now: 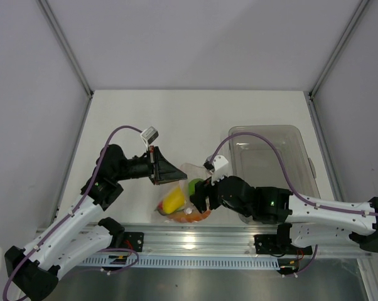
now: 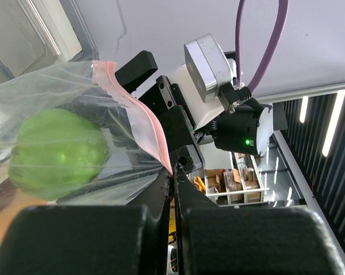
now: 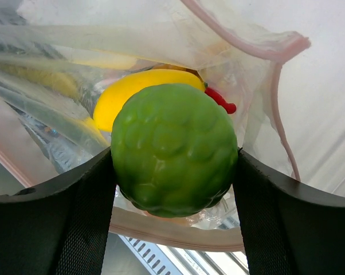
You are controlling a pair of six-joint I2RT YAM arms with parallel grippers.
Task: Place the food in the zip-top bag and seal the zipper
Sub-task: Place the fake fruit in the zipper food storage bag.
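The zip-top bag point(image 1: 178, 188) hangs floppy between the arms, its mouth open. My left gripper point(image 1: 180, 177) is shut on the pink zipper point(image 2: 139, 112) at the bag's edge and holds it up; the strip runs into the closed jaws of that gripper point(image 2: 173, 179). My right gripper point(image 3: 175, 166) is shut on the green round fruit point(image 3: 173, 148), which sits within the bag's mouth, the zipper point(image 3: 178, 236) looping around it. Deeper inside lie a yellow fruit point(image 3: 135, 94) and a red chili point(image 3: 221, 100). From above, yellow fruit point(image 1: 173, 202) and orange chunks point(image 1: 194, 217) show through the plastic.
The rigid clear bin point(image 1: 274, 166) stands at the right, close behind the right arm. A metal rail point(image 1: 195, 241) runs along the near table edge. Grey walls enclose the table on three sides.
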